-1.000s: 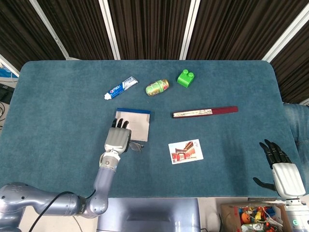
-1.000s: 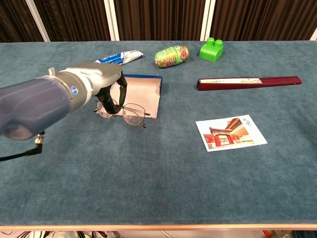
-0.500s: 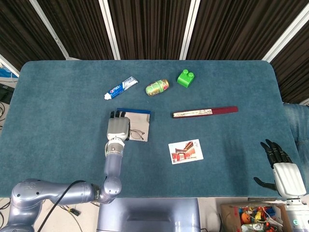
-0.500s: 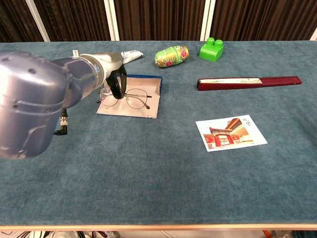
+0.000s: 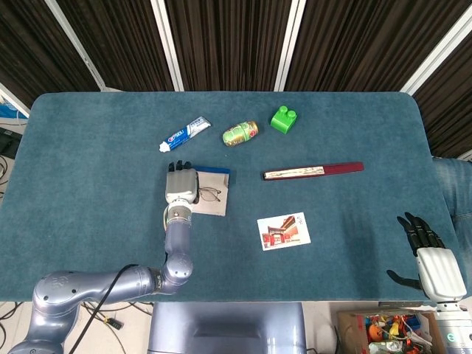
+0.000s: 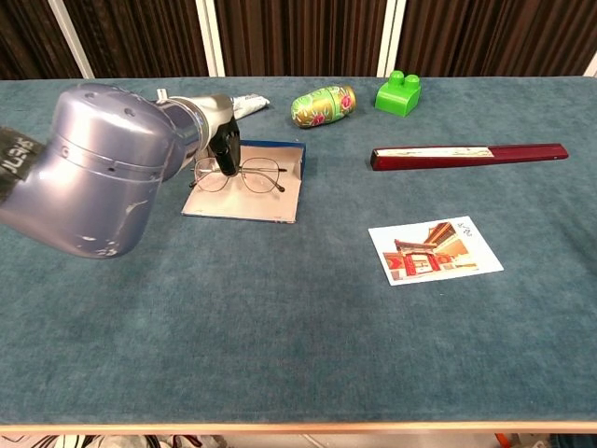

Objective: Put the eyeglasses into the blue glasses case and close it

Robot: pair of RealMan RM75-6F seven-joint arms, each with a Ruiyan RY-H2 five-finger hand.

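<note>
**Glasses over open case, release pending**

Teal felt table (image 5: 88,147), dark slatted curtain wall behind. Left hand (image 5: 181,185) pinching eyeglasses (image 6: 241,175) by the bridge, between the lenses, over the open blue glasses case (image 6: 280,198). Moved since a second ago: glasses then at the near-left edge of the case, half on felt; now carried far-right, lenses above the grey lining. Touching lining or hovering: cannot tell. Means insertion nearly done; release and lid closing not yet done. Right hand (image 5: 430,254) idle at near-right table edge, fingers spread, holding nothing, unchanged. Elsewhere: toothpaste tube (image 5: 185,133), green patterned can (image 5: 240,133), green brick (image 5: 283,119), dark red folded fan (image 5: 313,171), photo card (image 5: 283,231) showing a red building. Tube print too small to read. "ent" fragment on left arm shell in chest view.
</note>
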